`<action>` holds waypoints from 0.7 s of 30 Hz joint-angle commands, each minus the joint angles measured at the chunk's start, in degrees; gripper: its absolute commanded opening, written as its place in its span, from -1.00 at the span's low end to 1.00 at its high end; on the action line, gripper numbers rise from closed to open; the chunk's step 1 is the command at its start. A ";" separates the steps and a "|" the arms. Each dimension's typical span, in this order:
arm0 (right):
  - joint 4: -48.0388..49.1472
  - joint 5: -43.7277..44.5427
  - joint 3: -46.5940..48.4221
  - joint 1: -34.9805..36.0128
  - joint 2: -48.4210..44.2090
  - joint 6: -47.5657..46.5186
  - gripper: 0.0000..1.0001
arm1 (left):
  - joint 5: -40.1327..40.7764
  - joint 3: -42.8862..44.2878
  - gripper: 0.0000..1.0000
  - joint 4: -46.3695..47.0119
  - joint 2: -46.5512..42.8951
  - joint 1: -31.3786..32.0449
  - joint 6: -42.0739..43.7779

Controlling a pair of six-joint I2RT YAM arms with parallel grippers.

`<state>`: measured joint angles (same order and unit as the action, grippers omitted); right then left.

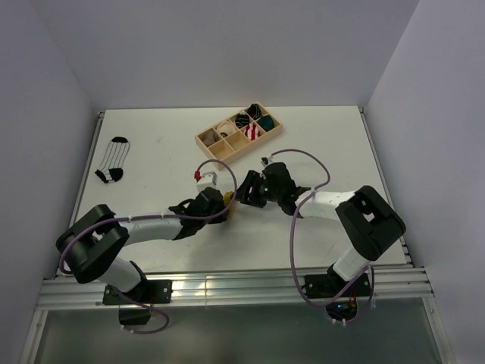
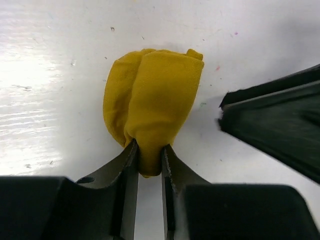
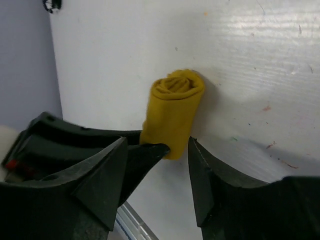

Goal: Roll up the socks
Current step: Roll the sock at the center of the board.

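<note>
A white sock [image 1: 114,160] with thin black stripes lies flat at the far left of the tabletop [image 1: 318,144], its length running near to far. It is well apart from both arms.

The left arm [image 1: 144,227] rises from its base at the near left corner and folds at the elbow. It then stretches low and nearly level to the right, across the near part of the tabletop, with its wrist at the centre. The left fingers [image 2: 125,170] are clamped on one end of the yellow sock [image 2: 152,95], pinching a narrow tuck of cloth between them.

The yellow sock is wound into a short, fat roll and lies on the tabletop at the near centre. The right wrist view shows the spiral of its open end. From above, the two wrists hide nearly all of it, and only a sliver of yellow shows.

Farther back, at the centre, a wooden tray [image 1: 203,139] sits at a slant, with rolled bundles in several of its compartments.

The right fingers [image 3: 212,185] are spread apart, both short of the roll. In the left wrist view they stand just right of the roll, with bare tabletop between.

The right arm [image 1: 333,203] climbs from its base at the near right and bends sharply at a raised elbow. From there it reaches left to the centre, wrist tipped down to meet the left one.
</note>
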<state>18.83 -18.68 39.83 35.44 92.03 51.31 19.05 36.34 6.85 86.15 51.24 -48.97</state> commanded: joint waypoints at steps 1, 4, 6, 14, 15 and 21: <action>7.62 0.40 -0.90 -0.46 -3.00 1.69 0.25 | -18.47 -3.29 -0.99 6.58 -1.16 -5.60 -3.14; 9.82 -0.39 -1.34 -0.46 -1.60 2.13 0.29 | -28.14 -4.34 -0.99 10.44 0.33 -9.83 -4.99; 10.70 -0.75 -1.25 -0.37 -0.80 2.22 0.30 | -32.73 -5.05 -0.99 12.39 1.38 -11.60 -6.75; 7.54 3.11 0.68 0.33 3.86 1.07 0.33 | -44.09 -4.79 -0.97 16.44 6.04 -18.46 -11.67; 6.58 3.64 0.86 0.42 4.21 1.25 0.33 | -44.79 -4.61 -0.96 16.44 6.57 -18.81 -11.67; 2.89 5.14 2.09 0.86 6.14 1.42 0.34 | -45.94 -4.69 -0.95 17.40 9.47 -20.57 -12.90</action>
<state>23.33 -15.64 39.44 35.59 97.38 52.93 -24.23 31.75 23.79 93.76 31.20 -60.73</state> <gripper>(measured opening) 0.670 0.247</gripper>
